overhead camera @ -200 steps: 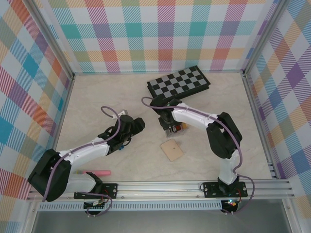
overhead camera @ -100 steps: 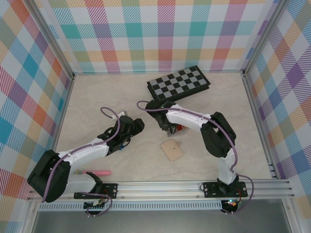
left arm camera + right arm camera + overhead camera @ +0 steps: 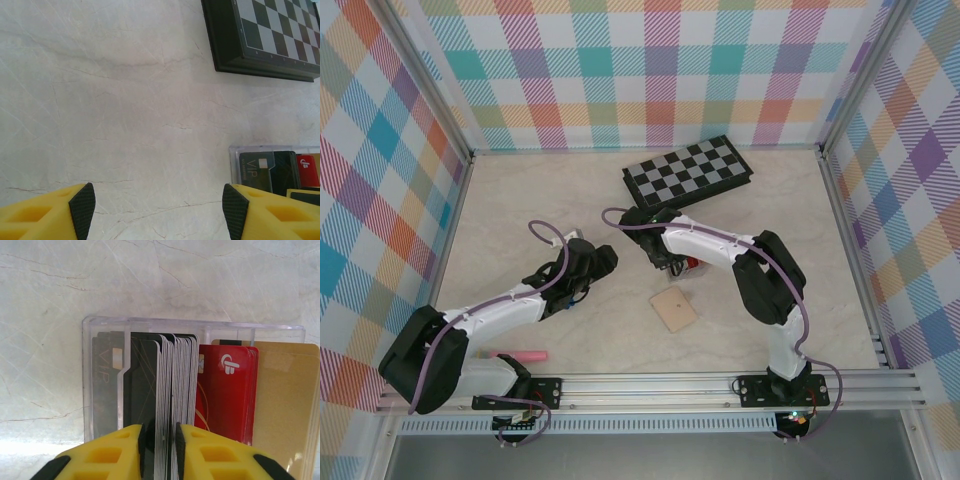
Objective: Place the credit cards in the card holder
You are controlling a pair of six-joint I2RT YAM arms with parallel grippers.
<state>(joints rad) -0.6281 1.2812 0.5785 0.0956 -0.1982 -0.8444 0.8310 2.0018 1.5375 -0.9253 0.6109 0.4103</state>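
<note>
I read the right gripper (image 3: 161, 442) as part open at a few grey credit cards (image 3: 167, 375) standing on edge in the clear tray (image 3: 86, 370) (red and gold stacks crowd alongside). The card holder (image 3: 674, 308) lies nearby, apart from the tray. The left gripper (image 3: 159, 200) gapes wide and holds nothing over bare table (image 3: 100, 100), with the chessboard (image 3: 270, 35) edge beyond.

"VIP" stands on a dark grey card (image 3: 265, 172); a red card (image 3: 227, 395) carries a white logo, perhaps an "f".

Marble-look tbl (image 3: 520, 200) w/ chessboard (image 3: 688, 170), tan card holder (image 3: 674, 309), pink pen (image 3: 520, 355), clear card tray (image 3: 150, 321).
</note>
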